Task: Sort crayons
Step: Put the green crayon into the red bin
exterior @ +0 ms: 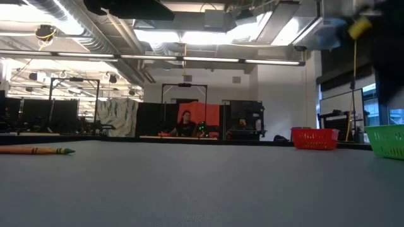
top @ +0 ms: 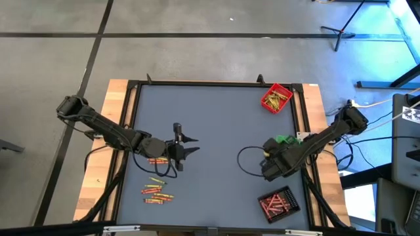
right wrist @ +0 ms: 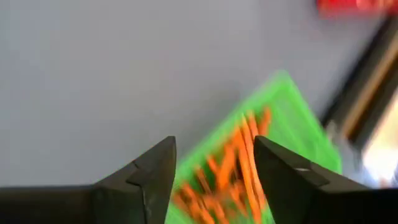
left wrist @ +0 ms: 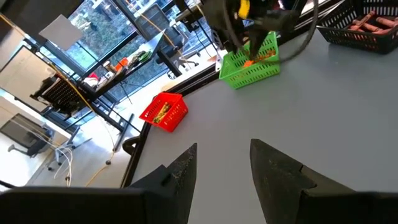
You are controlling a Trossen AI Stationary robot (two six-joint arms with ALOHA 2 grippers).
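Crayons (top: 156, 190) lie loose on grey table (top: 216, 131)

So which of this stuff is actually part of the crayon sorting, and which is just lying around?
Part of the job:
- loose crayons
- red tray
- green tray
- black tray
- right gripper, open above the green tray
- left gripper, open

Just lying about:
- tripod
- person
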